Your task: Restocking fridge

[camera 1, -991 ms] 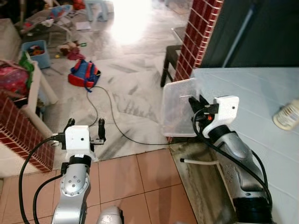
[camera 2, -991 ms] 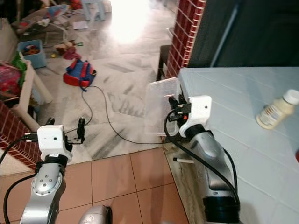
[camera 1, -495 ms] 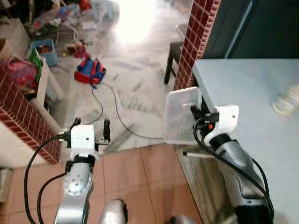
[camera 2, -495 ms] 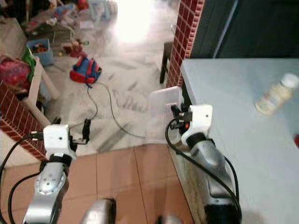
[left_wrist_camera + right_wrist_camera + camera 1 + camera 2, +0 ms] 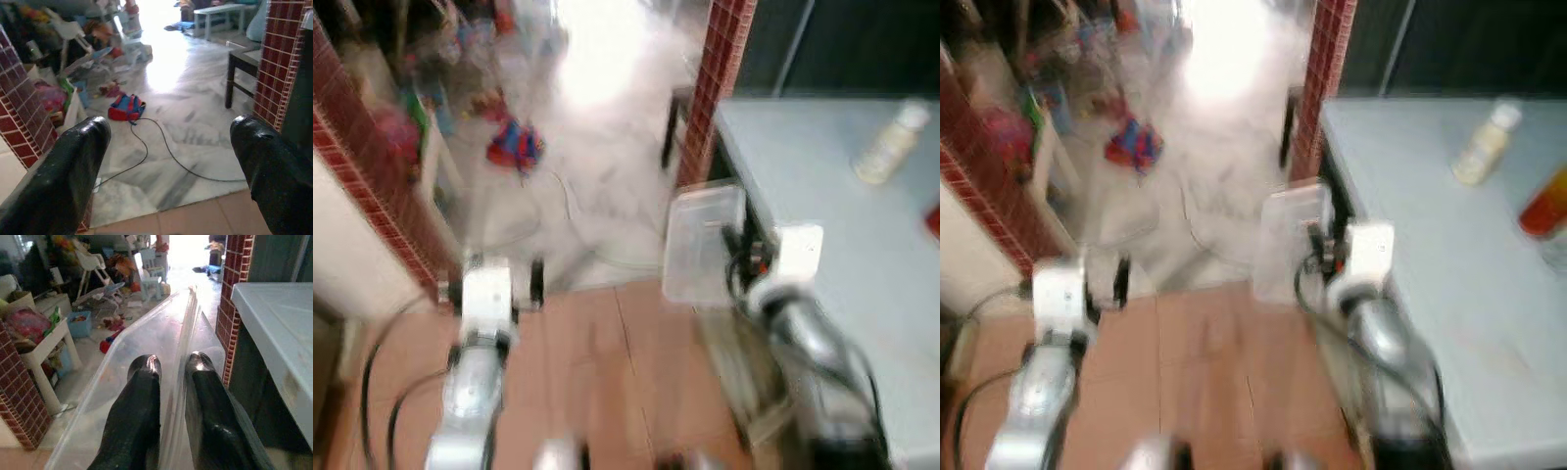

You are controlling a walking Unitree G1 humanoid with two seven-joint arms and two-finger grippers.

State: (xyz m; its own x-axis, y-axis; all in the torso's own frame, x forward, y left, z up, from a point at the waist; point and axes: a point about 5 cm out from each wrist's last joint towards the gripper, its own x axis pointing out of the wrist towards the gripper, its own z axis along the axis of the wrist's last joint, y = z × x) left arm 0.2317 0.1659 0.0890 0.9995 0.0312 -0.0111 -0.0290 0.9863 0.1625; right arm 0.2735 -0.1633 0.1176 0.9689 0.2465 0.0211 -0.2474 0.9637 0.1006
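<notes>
**Right gripper holds clear plastic container at counter edge; left gripper spread and empty**

The head views are blurred. The right gripper [image 5: 168, 382] has its two black fingers [image 5: 137, 416] pressed together on the thin wall of a clear plastic container [image 5: 702, 245], one finger on each side of the wall. The container is held upright just beside the left edge of a pale blue counter [image 5: 822, 186], over the floor where brown tiles meet grey marble.

On the counter, well apart from the container, stands a cream bottle with a white cap [image 5: 1482, 145]; near it, at the frame edge, is a red-and-orange item [image 5: 1545, 201] too blurred to identify.

The left gripper [image 5: 171, 147] is raised over the floor with fingers spread wide and nothing between them. Beyond it lie a red-and-blue bag [image 5: 126, 106] and a black cable [image 5: 161, 152] on the marble. A red brick pillar [image 5: 720, 78] stands at the counter's far end.
</notes>
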